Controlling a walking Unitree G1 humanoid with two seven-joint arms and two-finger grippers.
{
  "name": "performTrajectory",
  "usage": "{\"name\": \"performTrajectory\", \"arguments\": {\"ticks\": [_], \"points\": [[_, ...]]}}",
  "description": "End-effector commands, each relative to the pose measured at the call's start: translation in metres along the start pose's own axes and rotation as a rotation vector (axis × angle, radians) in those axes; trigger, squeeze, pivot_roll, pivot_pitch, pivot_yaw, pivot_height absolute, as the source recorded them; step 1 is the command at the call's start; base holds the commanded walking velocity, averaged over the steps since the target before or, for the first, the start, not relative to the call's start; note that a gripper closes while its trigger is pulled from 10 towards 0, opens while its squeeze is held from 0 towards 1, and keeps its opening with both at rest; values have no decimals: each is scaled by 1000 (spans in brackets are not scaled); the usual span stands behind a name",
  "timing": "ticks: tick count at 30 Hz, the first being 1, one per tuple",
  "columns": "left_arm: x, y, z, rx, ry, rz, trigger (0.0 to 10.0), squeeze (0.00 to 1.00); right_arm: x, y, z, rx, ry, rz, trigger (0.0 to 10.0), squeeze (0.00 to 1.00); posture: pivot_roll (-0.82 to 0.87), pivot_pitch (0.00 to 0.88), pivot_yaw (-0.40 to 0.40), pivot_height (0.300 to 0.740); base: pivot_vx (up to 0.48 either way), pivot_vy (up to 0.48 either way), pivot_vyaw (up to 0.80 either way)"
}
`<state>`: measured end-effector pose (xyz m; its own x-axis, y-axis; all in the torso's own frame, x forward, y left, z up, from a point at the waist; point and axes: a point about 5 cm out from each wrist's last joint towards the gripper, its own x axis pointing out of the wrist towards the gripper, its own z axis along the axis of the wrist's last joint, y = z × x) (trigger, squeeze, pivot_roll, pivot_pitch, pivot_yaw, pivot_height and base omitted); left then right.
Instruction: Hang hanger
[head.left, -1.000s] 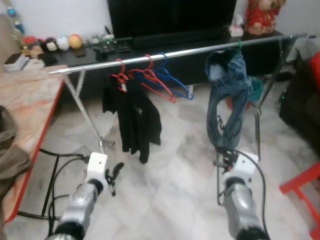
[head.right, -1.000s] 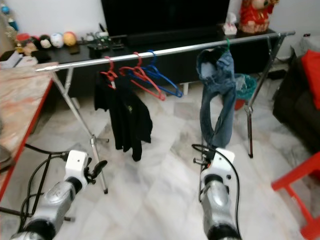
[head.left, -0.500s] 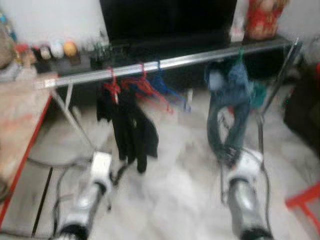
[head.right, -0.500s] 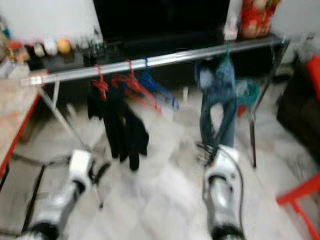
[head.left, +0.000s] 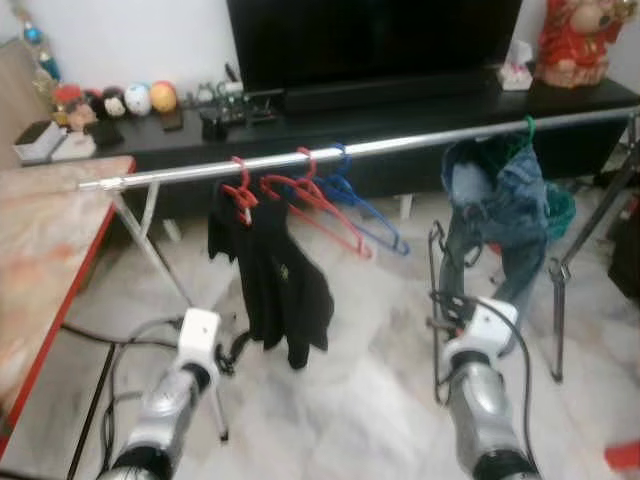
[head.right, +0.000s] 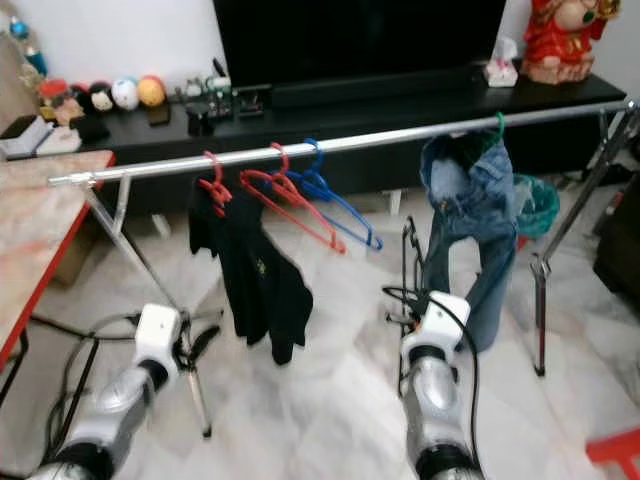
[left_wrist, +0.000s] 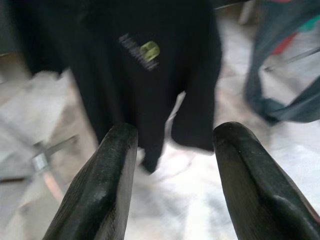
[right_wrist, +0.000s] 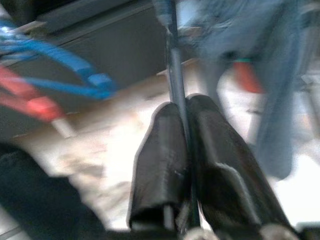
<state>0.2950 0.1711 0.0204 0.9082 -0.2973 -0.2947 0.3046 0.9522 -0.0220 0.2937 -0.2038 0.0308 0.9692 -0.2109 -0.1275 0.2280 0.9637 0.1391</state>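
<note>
Marble floor, TV bench behind, rail (head.left: 300, 160) across the room. Black hanger (head.left: 437, 300) pinched tight in right gripper (right_wrist: 182, 165), fingers (right_wrist: 160, 150) closed on its thin wire, frame standing upright from the grip, top well short of the rail. Just beyond the gripper, jeans (head.left: 500, 215) on a green hook. Further along toward the other arm, bare blue hanger (head.left: 365, 205), red hanger (head.left: 315, 200), then black shirt (head.left: 275, 275). Left gripper (left_wrist: 172, 185) low, near the shirt's hem, fingers (left_wrist: 100, 185) spread wide, nothing between them.

Risks, as a judgement: thin wire in a narrow pinch, could swivel on the lift and point the hook away from the rail. Could snag the jeans, hanging so close. Could clip the stand's leg (head.left: 555, 300) beside the arm. Free stretch between blue hanger and jeans looks the safest target.
</note>
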Motion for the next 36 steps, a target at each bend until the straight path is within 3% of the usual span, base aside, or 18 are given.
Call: {"name": "performTrajectory", "arguments": {"ticks": [1, 20, 31, 36], "points": [[-4, 11, 2, 21, 1, 24, 10000, 0, 2, 12, 2, 5, -9, 32, 10000, 0, 65, 0, 47, 740, 341, 0, 0], [-6, 14, 1, 3, -11, 35, 10000, 0, 7, -3, 14, 0, -48, -16, 10000, 0, 71, 0, 50, 740, 331, 0, 0], [-8, 15, -1, 13, -1, 44, 10000, 0, 6, -2, 13, -18, -40, 16, 10000, 0, 70, 0, 48, 740, 0, 0, 0], [-8, 15, 0, 39, -2, 49, 10000, 0, 7, -2, 13, -26, -44, 14, 10000, 0, 72, 0, 47, 740, 0, -329, 681]]}}
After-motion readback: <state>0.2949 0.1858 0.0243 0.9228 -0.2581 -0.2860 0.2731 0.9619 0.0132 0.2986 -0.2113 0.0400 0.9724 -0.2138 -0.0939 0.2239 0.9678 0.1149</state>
